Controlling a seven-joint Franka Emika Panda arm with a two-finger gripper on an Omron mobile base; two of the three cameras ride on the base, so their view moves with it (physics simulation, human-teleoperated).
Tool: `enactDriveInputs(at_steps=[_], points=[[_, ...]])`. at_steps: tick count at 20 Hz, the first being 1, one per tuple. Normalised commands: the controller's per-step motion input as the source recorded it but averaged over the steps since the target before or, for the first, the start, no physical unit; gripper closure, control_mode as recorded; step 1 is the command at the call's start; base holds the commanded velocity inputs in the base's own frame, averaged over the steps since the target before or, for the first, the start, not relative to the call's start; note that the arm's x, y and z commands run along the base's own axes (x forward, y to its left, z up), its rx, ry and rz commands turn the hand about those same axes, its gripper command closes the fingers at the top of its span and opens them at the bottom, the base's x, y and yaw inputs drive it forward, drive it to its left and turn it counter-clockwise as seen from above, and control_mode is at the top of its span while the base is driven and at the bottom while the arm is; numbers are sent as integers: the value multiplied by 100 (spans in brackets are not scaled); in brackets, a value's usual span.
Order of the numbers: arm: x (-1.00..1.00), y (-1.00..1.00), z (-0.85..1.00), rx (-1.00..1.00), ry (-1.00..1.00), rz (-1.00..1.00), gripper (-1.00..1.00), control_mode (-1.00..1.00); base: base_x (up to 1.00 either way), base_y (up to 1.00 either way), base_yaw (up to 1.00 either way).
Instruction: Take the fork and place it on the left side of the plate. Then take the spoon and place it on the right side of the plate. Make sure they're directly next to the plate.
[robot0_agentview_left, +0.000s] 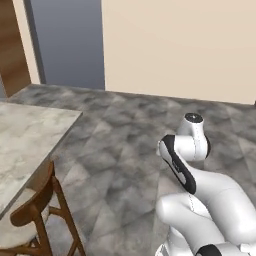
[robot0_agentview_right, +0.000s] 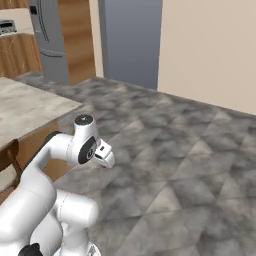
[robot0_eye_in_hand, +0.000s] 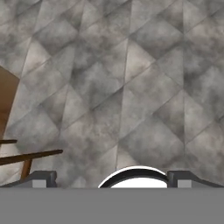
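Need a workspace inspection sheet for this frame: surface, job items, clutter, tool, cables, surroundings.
Surface: marble counter at left, bare where visible.
Job's things: nothing seen.
Clutter: nothing seen.
Tool: tool open, holding nothing, pointing at the grey tiled floor.
Cables: nothing seen.
Surroundings: wooden stool beside the counter; beige wall; fridge and wood cabinets at far left.
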Motion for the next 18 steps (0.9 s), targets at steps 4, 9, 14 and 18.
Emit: enactDriveInputs(at_steps=[4, 9, 14, 18], points=[[0, 0, 0, 0, 0, 0, -100, 100, 94, -19, 0], [0, 0, 0, 0, 0, 0, -100, 100, 94, -14, 0], [0, 0, 0, 0, 0, 0, -100, 100, 94, -7, 0], [0, 0, 0, 0, 0, 0, -100, 100, 94, 0, 6]])
